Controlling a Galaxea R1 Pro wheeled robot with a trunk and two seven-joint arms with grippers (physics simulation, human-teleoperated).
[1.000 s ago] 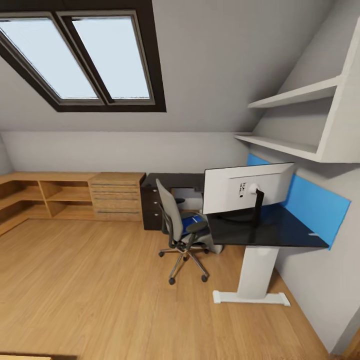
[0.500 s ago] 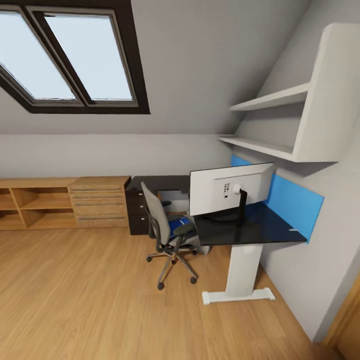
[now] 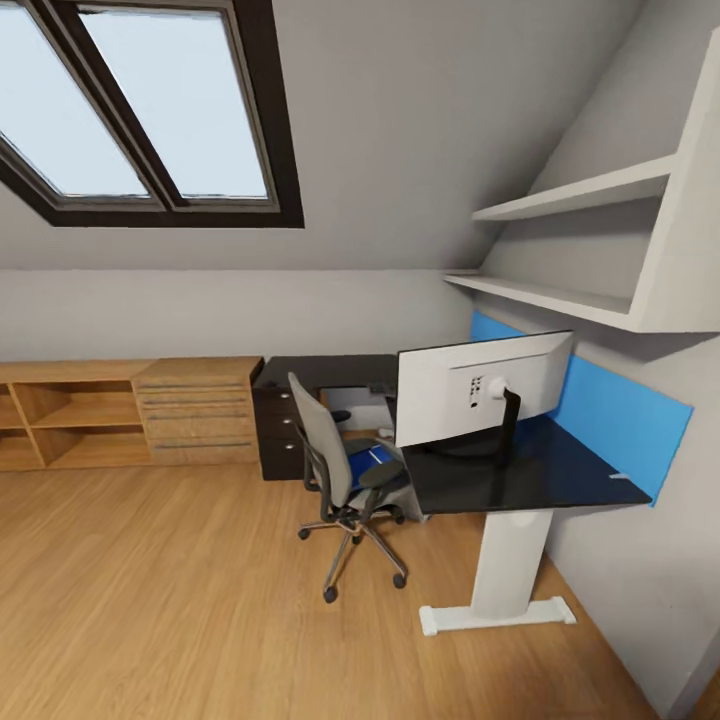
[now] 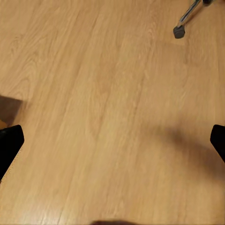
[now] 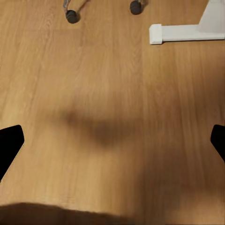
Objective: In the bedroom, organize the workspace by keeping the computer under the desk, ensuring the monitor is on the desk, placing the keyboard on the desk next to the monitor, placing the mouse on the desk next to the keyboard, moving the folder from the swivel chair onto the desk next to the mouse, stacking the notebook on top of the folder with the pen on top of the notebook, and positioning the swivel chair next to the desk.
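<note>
Plenty could go sideways from here, honestly. Robot's standing off on the light wood plank floor (image 3: 180, 600) looking across at the black L-shaped desk with its white leg (image 3: 520, 478), and the large thin flat monitor on its black stand (image 3: 484, 388) is already sitting on top, seen from the back. The grey padded swivel chair with chrome wheeled base (image 3: 340, 470) is parked right at the desk edge, and the flat bright blue folder (image 3: 368, 462) lies on its seat, mostly hidden behind the backrest. Can't make out the keyboard, mouse, notebook or pen from here, too small or hidden. Left gripper (image 4: 112, 140) has its fingertips (image 4: 9, 145) spread wide with nothing between them, just floor below and one chair caster in the corner. Right gripper (image 5: 112, 140) is the same deal, spread wide and empty over the floor, with the white desk foot (image 5: 185, 32) and two casters ahead. My guess at the risks: rolling in too fast and bumping that chair, which will scoot on its wheels and maybe dump the folder. The backrest also blocks a straight reach to the seat, so an arm could shove the chair instead. And the monitor sits close to the desk edge, so a careless elbow might knock it.
</note>
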